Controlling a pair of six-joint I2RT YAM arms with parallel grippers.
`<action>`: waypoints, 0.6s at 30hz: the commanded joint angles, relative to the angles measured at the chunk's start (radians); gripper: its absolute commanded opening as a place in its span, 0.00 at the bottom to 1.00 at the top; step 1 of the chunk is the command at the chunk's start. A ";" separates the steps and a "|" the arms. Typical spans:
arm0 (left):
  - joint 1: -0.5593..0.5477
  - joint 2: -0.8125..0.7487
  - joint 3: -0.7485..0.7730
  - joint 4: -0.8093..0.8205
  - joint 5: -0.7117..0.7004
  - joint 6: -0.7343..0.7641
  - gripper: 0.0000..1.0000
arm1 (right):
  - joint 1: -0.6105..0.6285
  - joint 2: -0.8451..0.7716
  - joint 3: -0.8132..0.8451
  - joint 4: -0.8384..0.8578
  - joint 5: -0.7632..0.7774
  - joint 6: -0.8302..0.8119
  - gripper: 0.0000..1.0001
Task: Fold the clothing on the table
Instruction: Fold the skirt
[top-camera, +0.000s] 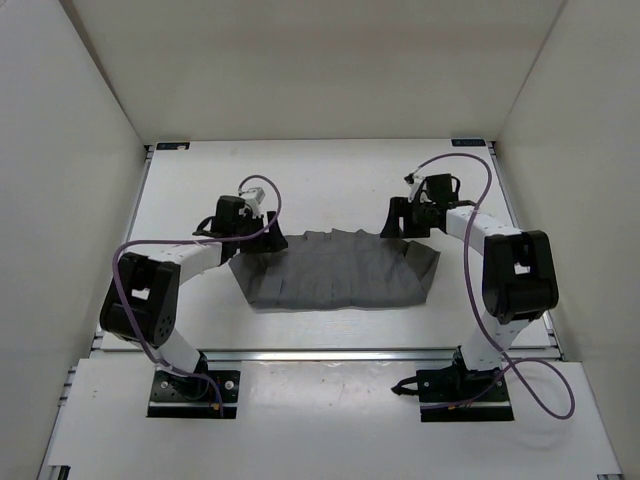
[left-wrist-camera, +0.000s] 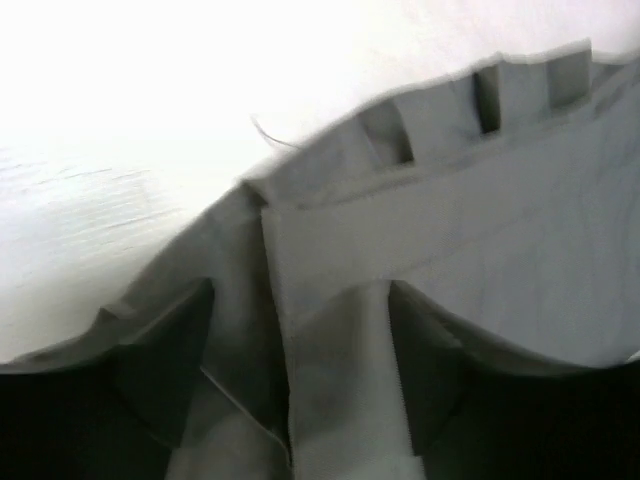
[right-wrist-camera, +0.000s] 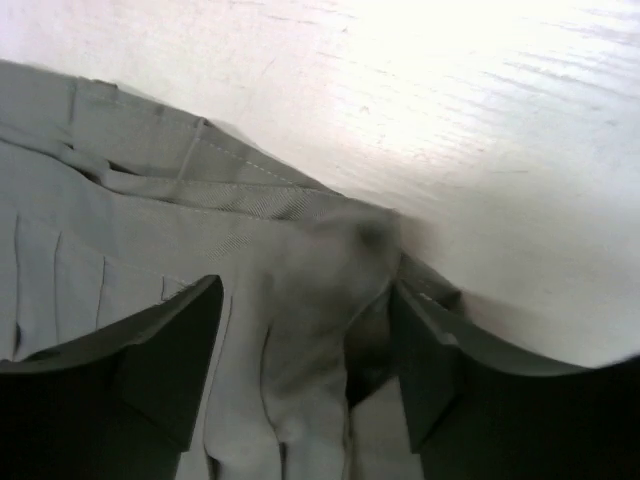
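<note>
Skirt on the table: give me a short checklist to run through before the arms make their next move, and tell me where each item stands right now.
1. Left claw jaws apart: ok.
2. Right claw jaws apart: ok.
3. Cloth clear of both claws: cannot tell; the skirt lies between the jaws in both wrist views.
4. Skirt wholly on the table, away from its edges: ok.
5. Fold lying flat: not ok; the cloth is bunched near the right claw and the far edge is wavy.
</note>
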 joint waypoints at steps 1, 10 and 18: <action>0.042 0.030 0.047 0.032 -0.002 -0.027 0.89 | -0.010 -0.018 0.045 0.037 0.039 0.010 0.69; 0.022 -0.078 0.195 -0.086 -0.095 0.048 0.99 | -0.053 -0.308 -0.026 -0.004 0.184 0.026 1.00; -0.139 -0.236 0.074 -0.226 -0.247 0.049 0.96 | -0.125 -0.428 -0.206 -0.192 0.240 0.092 1.00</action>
